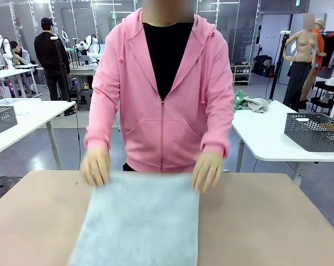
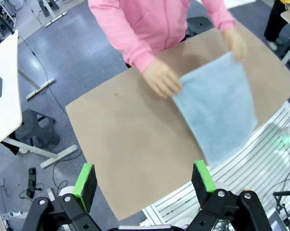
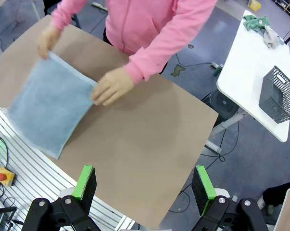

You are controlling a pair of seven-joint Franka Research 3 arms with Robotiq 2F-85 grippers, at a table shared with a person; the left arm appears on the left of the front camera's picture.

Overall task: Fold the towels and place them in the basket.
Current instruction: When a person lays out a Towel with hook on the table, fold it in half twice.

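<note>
A pale blue-grey towel [image 1: 139,221] is held spread out over the brown table [image 1: 266,221], reaching the near edge. A person in a pink hoodie holds its two far corners, one hand [image 1: 96,166] on each side. The same towel [image 2: 219,106] shows in the left wrist view, well beyond my open left gripper [image 2: 145,180], whose jaws hold nothing. In the right wrist view the towel [image 3: 48,106] lies far left of my open, empty right gripper [image 3: 144,185], which hovers high above the table's edge. A dark mesh basket [image 1: 315,132] stands on a white side table [image 1: 266,138] to the right.
The same basket [image 3: 276,96] shows in the right wrist view, with green and grey cloths [image 3: 260,26] on its white table. Another grey basket [image 1: 0,119] stands on a white table at the left. Bare brown tabletop lies on both sides of the towel.
</note>
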